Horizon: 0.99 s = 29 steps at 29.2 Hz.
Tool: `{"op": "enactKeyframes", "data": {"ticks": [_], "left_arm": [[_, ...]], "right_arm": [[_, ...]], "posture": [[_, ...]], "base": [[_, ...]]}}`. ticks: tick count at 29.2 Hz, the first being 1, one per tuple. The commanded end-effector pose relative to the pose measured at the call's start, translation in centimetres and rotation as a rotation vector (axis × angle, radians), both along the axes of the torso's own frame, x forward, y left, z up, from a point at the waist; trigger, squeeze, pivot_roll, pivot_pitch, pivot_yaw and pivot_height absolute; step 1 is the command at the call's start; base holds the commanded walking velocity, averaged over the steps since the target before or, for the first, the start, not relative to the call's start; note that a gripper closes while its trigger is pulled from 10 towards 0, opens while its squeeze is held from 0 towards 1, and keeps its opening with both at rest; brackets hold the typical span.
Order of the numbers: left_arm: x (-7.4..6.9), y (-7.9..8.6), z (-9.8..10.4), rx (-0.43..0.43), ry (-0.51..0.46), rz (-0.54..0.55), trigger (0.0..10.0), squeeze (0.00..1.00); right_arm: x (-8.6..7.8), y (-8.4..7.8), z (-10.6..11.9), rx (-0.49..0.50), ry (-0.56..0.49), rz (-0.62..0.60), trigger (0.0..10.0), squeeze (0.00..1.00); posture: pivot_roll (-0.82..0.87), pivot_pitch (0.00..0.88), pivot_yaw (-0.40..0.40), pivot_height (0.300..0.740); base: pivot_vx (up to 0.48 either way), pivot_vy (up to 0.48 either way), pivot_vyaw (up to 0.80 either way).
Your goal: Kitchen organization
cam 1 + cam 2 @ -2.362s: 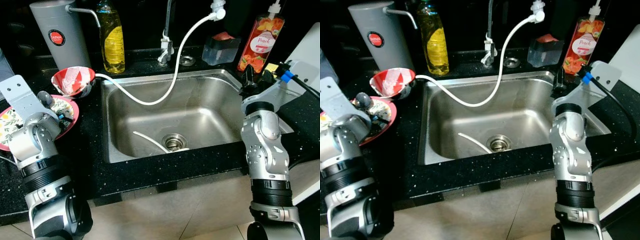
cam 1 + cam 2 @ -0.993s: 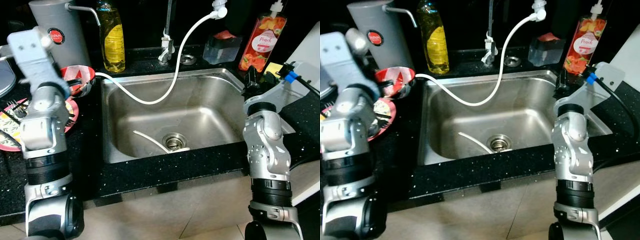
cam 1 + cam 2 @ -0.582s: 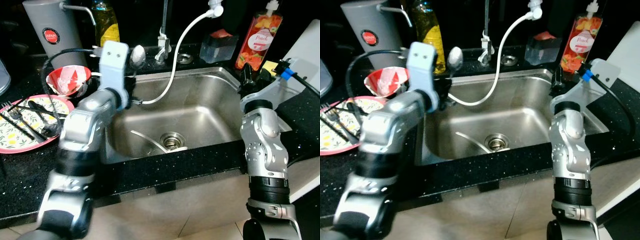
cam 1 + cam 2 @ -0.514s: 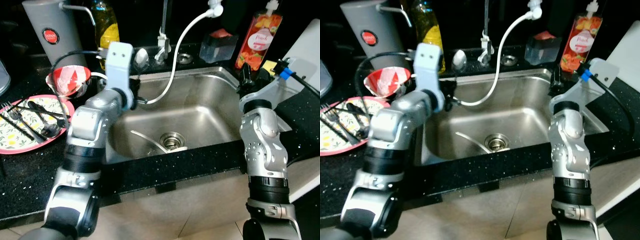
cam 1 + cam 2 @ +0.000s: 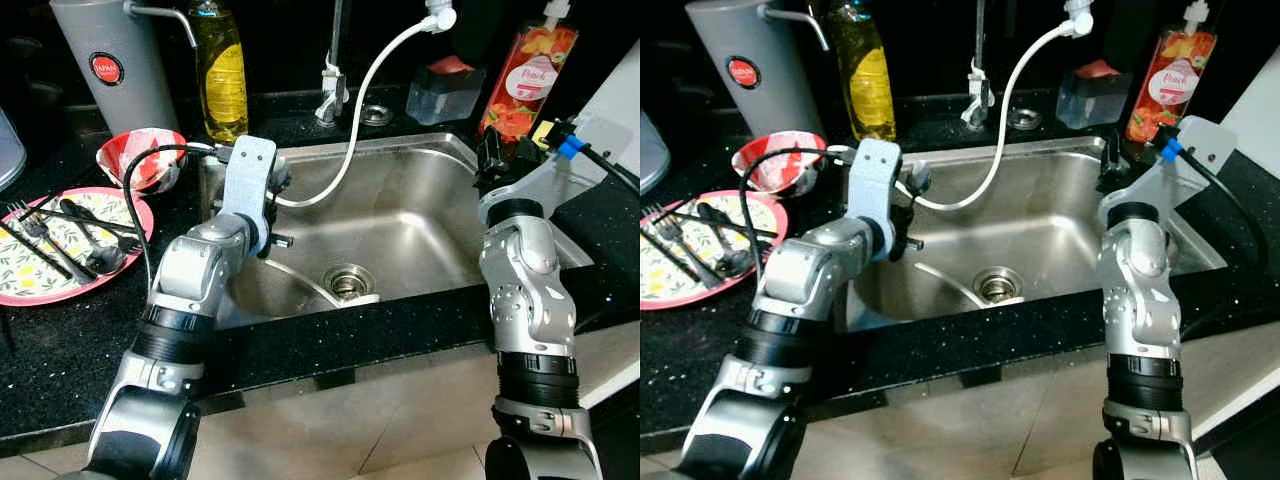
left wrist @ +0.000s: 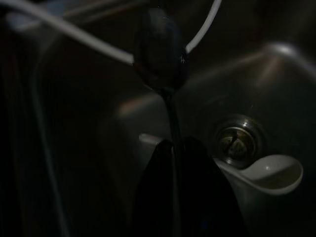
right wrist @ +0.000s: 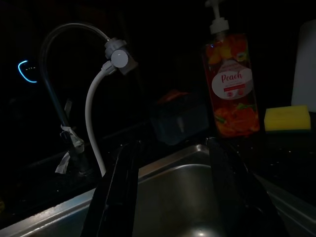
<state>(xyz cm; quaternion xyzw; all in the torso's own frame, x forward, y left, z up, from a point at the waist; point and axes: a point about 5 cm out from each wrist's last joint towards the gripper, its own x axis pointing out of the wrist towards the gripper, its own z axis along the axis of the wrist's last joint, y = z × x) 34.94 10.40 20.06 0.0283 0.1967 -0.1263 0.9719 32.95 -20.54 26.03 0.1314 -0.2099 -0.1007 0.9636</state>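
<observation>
My left gripper (image 6: 173, 146) is shut on the handle of a metal spoon (image 6: 160, 54), held low over the left part of the steel sink (image 5: 430, 215). The spoon's bowl (image 5: 921, 180) sticks up past the wrist, close to the white hose (image 5: 365, 95). A pink floral plate (image 5: 25, 280) with forks and another spoon lies on the counter at the left. My right gripper (image 7: 172, 143) stands open over the sink's right rim, with nothing between its fingers.
A red bowl (image 5: 140, 155), a grey flask (image 5: 105, 65) and a yellow soap bottle (image 5: 225, 80) stand behind the plate. A peach soap bottle (image 5: 525, 75) and a yellow sponge (image 7: 286, 118) are at the back right. A white utensil (image 6: 266, 173) lies beside the drain (image 5: 345, 280).
My left arm has swung from the plate at the left across to the sink with the spoon. The right arm has stayed put.
</observation>
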Motion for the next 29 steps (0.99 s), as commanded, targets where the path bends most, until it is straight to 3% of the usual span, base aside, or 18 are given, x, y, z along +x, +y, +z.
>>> {"op": "enactKeyframes", "data": {"ticks": [1, 6, 7, 8, 10, 11, 13, 16, 22, 23, 24, 25, 29], "left_arm": [[-0.2, 0.2, -0.5, -0.023, 0.025, 0.017, 10.0, 1.0], [-0.3, 0.1, 0.3, -0.067, -0.003, 0.013, 10.0, 1.0], [-0.1, 0.2, 1.5, -0.058, -0.092, 0.028, 10.0, 0.0], [-0.1, 0.2, 1.5, -0.058, -0.092, 0.028, 10.0, 0.0], [0.1, 0.4, 3.2, 0.006, -0.235, 0.05, 10.0, 0.0], [0.1, 0.4, 3.2, 0.006, -0.235, 0.05, 10.0, 0.0], [-0.1, 0.8, 5.7, 0.099, -0.431, 0.092, 10.0, 0.0], [-0.2, 1.0, 6.1, 0.12, -0.47, 0.118, 10.0, 0.0], [-0.4, 1.1, 5.7, 0.067, -0.467, 0.107, 10.0, 0.0], [-0.9, 1.0, 6.5, -0.013, -0.555, 0.086, 10.0, 0.0], [-0.9, 1.0, 6.5, -0.013, -0.555, 0.086, 10.0, 0.0], [-1.3, 1.1, 7.3, -0.061, -0.647, 0.082, 10.0, 0.0], [-1.7, 1.6, 7.7, -0.055, -0.748, 0.098, 10.0, 0.0]], "right_arm": [[-0.1, -0.2, -0.2, 0.004, 0.015, -0.007, 10.0, 0.0], [-0.1, -0.3, -0.3, 0.004, 0.017, -0.008, 10.0, 0.0], [0.0, -0.2, -0.2, 0.005, 0.016, -0.005, 10.0, 0.0], [0.0, -0.2, -0.2, 0.005, 0.016, -0.005, 10.0, 0.0], [0.0, -0.1, -0.2, 0.006, 0.013, -0.002, 10.0, 0.0], [0.0, -0.1, -0.2, 0.006, 0.013, -0.002, 10.0, 0.0], [0.0, 0.0, -0.1, 0.007, 0.011, 0.0, 10.0, 0.0], [0.0, 0.0, -0.1, 0.007, 0.01, 0.001, 10.0, 0.0], [-0.1, 0.0, -0.2, 0.007, 0.01, -0.001, 10.0, 0.0], [-0.1, 0.1, -0.2, 0.007, 0.01, -0.001, 10.0, 0.0], [-0.1, 0.1, -0.2, 0.007, 0.01, -0.001, 10.0, 0.0], [-0.2, 0.1, -0.3, 0.006, 0.01, 0.001, 10.0, 0.0], [-0.2, 0.2, -0.3, 0.006, 0.011, 0.005, 10.0, 0.0]], "posture": [[0.06, 0.0, -0.014, 0.74], [0.06, 0.0, -0.017, 0.74], [0.06, 0.0, -0.017, 0.74], [0.06, 0.0, -0.017, 0.74], [0.06, 0.0, -0.017, 0.74], [0.06, 0.0, -0.017, 0.74], [0.06, 0.0, -0.017, 0.74], [0.06, 0.0, -0.017, 0.74], [0.06, 0.0, -0.013, 0.74], [0.06, 0.0, -0.009, 0.74], [0.06, 0.0, -0.009, 0.74], [0.05, 0.0, -0.008, 0.74], [0.05, 0.0, -0.008, 0.74]], "base": [[0.0, 0.0, 0.0], [0.0, 0.0, 0.0], [0.0, 0.0, 0.0], [0.0, 0.0, 0.0], [0.0, 0.0, 0.0], [0.0, 0.0, 0.0], [0.0, 0.0, 0.0], [0.0, 0.0, 0.0], [0.0, 0.0, 0.0], [0.0, 0.0, 0.0], [0.0, 0.0, 0.0], [0.0, 0.0, 0.0], [0.0, 0.0, 0.0]]}}
